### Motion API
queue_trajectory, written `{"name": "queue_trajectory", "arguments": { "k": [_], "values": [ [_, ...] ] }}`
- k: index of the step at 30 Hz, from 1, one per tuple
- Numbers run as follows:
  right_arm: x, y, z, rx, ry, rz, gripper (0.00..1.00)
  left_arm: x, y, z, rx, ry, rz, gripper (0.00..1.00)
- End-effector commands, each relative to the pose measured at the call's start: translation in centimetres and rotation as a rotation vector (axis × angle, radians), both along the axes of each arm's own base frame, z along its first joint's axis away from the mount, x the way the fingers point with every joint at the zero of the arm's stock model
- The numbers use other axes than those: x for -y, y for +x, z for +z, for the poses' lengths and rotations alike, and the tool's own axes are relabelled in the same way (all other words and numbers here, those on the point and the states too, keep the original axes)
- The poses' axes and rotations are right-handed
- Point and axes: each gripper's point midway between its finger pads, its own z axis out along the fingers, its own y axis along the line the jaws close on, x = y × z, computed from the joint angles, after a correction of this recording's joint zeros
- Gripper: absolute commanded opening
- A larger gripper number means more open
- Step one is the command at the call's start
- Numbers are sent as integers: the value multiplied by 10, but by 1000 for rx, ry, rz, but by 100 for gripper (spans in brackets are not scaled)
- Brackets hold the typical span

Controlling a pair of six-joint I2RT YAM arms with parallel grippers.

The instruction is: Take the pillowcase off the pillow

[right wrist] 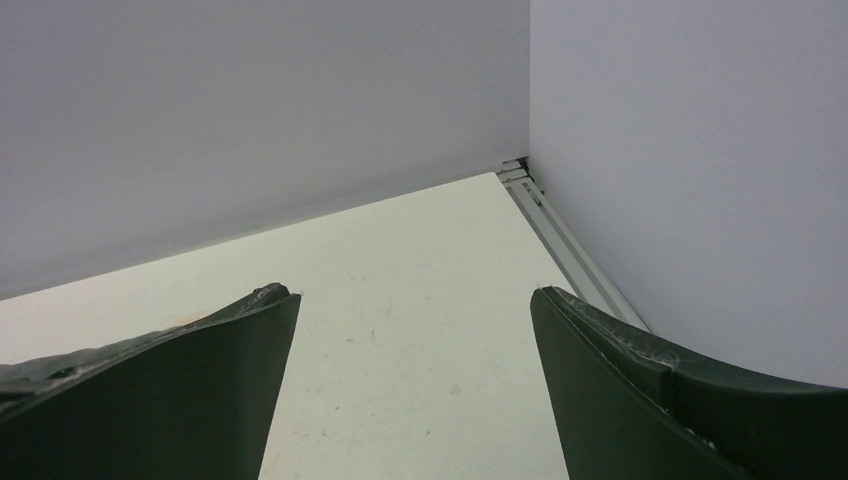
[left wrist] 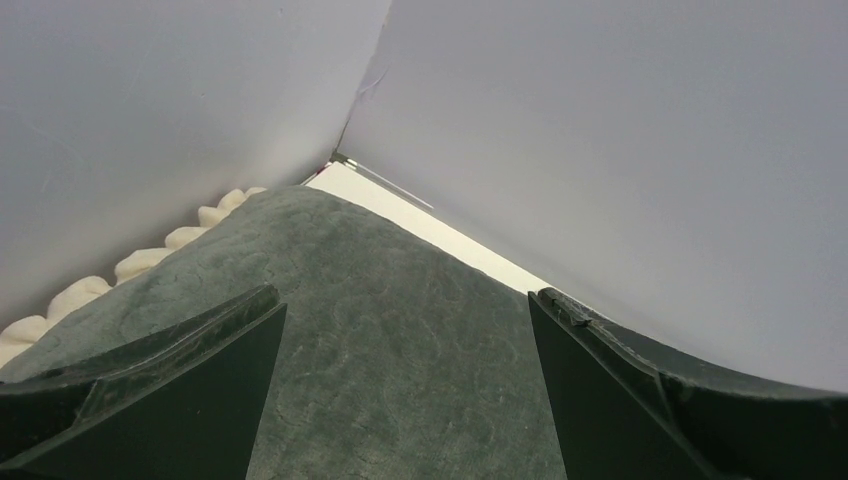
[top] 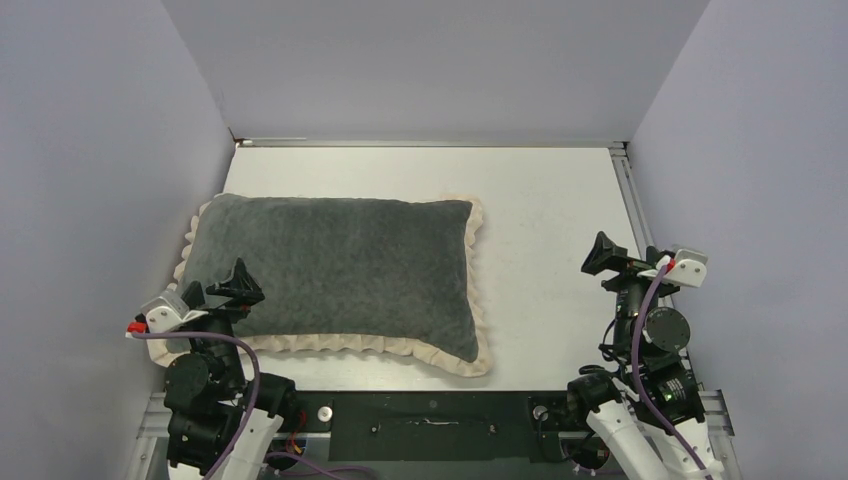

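The pillowcase (top: pixel 335 272) lies on the left half of the table, dark grey plush face up, with a cream ruffled frill (top: pixel 478 300) round its edge. It is plump; the pillow is hidden inside it. My left gripper (top: pixel 237 283) is open and empty, high above the case's near left part. In the left wrist view the grey plush (left wrist: pixel 400 340) fills the gap between the fingers and the frill (left wrist: pixel 150 258) runs along the left wall. My right gripper (top: pixel 604 254) is open and empty over bare table at the right, apart from the case.
Grey walls enclose the table on the left, back and right. A metal rail (top: pixel 630 200) runs along the right edge, also in the right wrist view (right wrist: pixel 570 255). The white tabletop (top: pixel 550 220) lies between the pillowcase and the right arm.
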Motion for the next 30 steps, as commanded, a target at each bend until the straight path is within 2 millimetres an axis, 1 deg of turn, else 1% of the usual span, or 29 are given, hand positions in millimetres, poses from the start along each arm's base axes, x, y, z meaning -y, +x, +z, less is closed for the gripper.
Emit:
{"name": "queue_trajectory", "arguments": {
  "k": [1, 3, 5, 7, 10, 15, 17, 19, 22, 23, 24, 26, 28, 30],
  "values": [
    [-4, -1, 13, 54, 30, 29, 90, -4, -1, 15, 10, -82, 29, 96],
    [-4, -1, 12, 51, 33, 29, 90, -7, 7, 8, -64, -118, 68, 96],
    [-5, -1, 13, 57, 34, 35, 90, -10, 13, -7, -166, -144, 117, 96],
    [-6, -1, 12, 60, 36, 40, 90, -13, 16, -27, -286, -168, 171, 96],
    [-11, 0, 12, 59, 37, 62, 90, -9, 23, -46, -399, -200, 192, 96],
    [-14, 3, 8, 32, 37, 70, 90, 5, 40, -69, -462, -285, 179, 96],
    [-17, 4, 7, 29, 35, 85, 90, 4, 48, -81, -479, -305, 212, 96],
    [-18, 3, 7, 30, 34, 89, 90, 0, 55, -92, -501, -320, 262, 96],
    [-16, 2, 6, 26, 33, 79, 90, -3, 75, -107, -527, -379, 281, 96],
    [-16, 2, 6, 27, 33, 79, 90, -5, 83, -113, -537, -429, 272, 96],
    [-16, 1, 5, 26, 32, 82, 90, -1, 93, -119, -553, -479, 234, 96],
    [-17, 1, 6, 30, 32, 88, 90, -2, 110, -129, -553, -561, 189, 96],
    [-18, 1, 5, 27, 28, 94, 90, -3, 124, -130, -543, -571, 170, 96],
    [-20, 1, 4, 21, 23, 100, 90, -5, 141, -130, -544, -543, 153, 96]
  ]
}}
